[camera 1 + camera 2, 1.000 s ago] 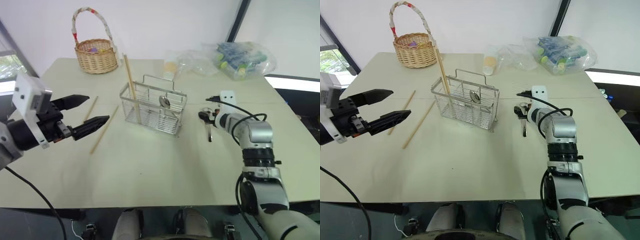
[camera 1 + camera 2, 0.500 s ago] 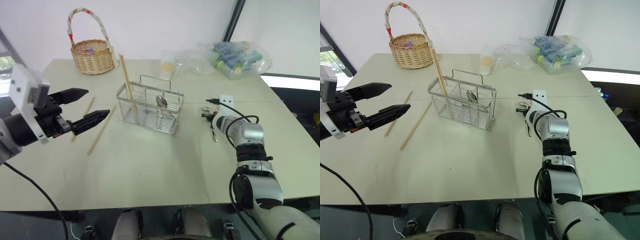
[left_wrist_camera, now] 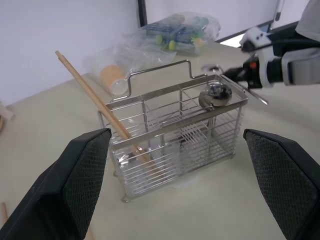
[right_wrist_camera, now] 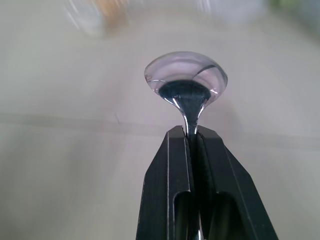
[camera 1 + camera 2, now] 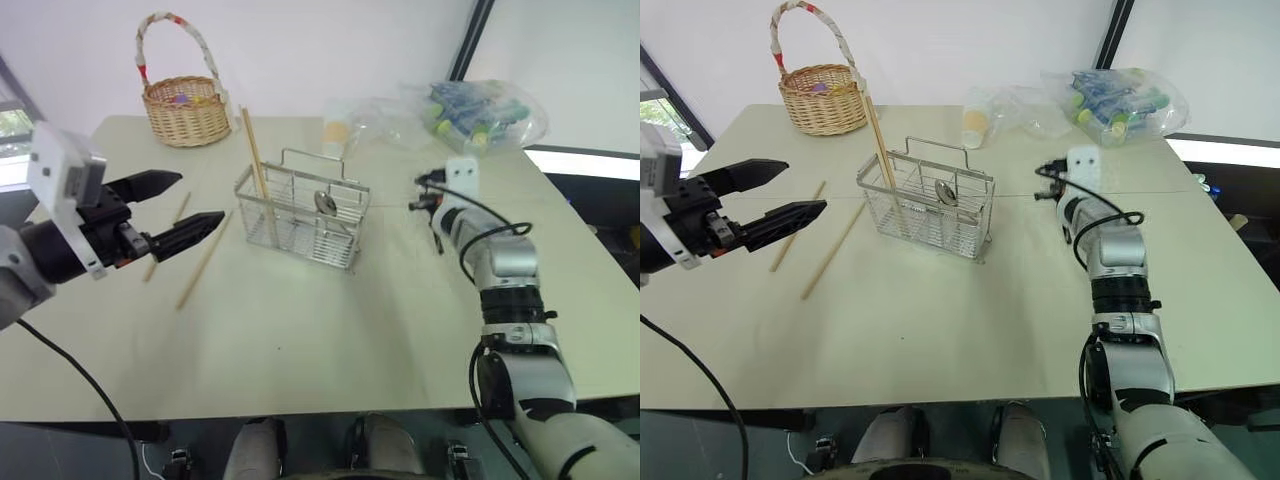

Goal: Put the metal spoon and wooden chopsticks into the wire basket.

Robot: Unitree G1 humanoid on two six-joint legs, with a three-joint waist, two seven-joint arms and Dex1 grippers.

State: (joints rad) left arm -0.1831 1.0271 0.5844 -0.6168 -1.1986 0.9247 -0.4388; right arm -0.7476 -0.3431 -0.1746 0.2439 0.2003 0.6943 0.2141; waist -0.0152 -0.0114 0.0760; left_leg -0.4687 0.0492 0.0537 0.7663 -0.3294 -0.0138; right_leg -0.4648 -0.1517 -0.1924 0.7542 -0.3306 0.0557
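My right gripper (image 5: 424,204) is shut on the metal spoon (image 4: 186,80), pinching its thin handle (image 3: 252,93) just behind the shiny bowl, and holds it in the air to the right of the wire basket (image 5: 300,215). Another metal spoon (image 5: 326,203) stands inside the basket, and two of the wooden chopsticks (image 5: 255,155) lean upright in its left end. Two more chopsticks (image 5: 835,250) (image 5: 798,240) lie flat on the table left of the basket. My left gripper (image 5: 200,198) hovers open over that side, with nothing between its fingers (image 3: 85,170).
A round wicker basket (image 5: 187,110) with a tall handle stands at the table's far left corner. Clear plastic bags, one with a cup (image 5: 340,128) and one with bottles (image 5: 480,115), lie along the far edge. The table (image 5: 330,340) is bare in front of the wire basket.
My right gripper has shut on the spoon that lay on the table and lifted it upward and a little farther away. The left gripper has stayed put.
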